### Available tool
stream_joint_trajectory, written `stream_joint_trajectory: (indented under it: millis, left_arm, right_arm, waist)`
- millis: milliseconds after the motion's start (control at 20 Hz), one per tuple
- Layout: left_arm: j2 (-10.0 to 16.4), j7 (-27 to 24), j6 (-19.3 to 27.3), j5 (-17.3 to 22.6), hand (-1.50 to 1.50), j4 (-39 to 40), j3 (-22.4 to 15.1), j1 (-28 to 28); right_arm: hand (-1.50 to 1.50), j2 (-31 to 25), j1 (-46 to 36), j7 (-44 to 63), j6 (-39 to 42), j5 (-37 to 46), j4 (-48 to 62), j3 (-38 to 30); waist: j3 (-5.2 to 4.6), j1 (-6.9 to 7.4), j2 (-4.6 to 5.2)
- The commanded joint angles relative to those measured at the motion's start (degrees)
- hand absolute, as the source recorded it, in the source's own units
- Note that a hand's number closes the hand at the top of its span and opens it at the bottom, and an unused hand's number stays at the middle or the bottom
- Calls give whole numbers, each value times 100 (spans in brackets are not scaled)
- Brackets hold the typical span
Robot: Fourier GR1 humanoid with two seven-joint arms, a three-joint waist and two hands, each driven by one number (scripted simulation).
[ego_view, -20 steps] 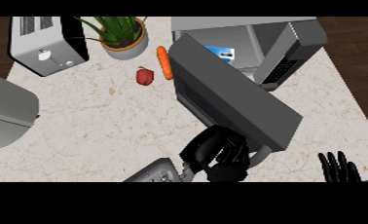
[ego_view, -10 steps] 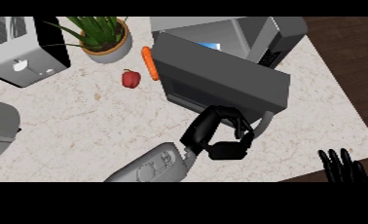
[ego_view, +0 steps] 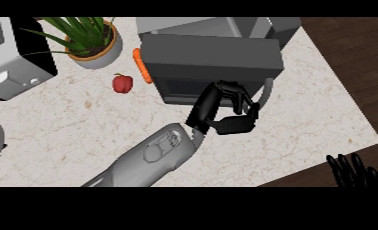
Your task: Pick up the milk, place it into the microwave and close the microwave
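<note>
The microwave [ego_view: 193,25] stands at the back of the counter, and its dark door [ego_view: 210,61] is swung almost shut across the front. No milk shows in the head view; the door hides the inside. My left hand [ego_view: 221,116] is against the lower front of the door, beside the handle [ego_view: 266,90], with its fingers curled and nothing held. At the lower right edge my right hand [ego_view: 348,168] rests with its fingers up.
An orange carrot [ego_view: 140,65] lies against the microwave's left side, with a red pepper [ego_view: 122,83] just left of it. A potted plant [ego_view: 92,44] and a grey toaster [ego_view: 22,61] stand at the back left. The counter's edge [ego_view: 347,104] runs along the right.
The microwave door has swung from wide open to almost shut, with my left hand following it. The milk carton seen inside earlier is now hidden. The right hand stayed put.
</note>
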Motion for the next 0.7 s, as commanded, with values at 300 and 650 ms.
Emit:
stream_joint_trajectory:
  millis: [300, 650]
  left_arm:
    - [-15, -503, -21, 790, 150, 776, 464, -739]
    - [-16, -778, -121, 1099, 150, 1288, 629, -1152]
  right_arm:
    - [-150, -221, 99, 216, 234, -393, -482, 24]
    - [-150, -390, 139, 301, 334, -526, -762, 9]
  waist:
    - [9, -357, 124]
    - [15, -538, 179]
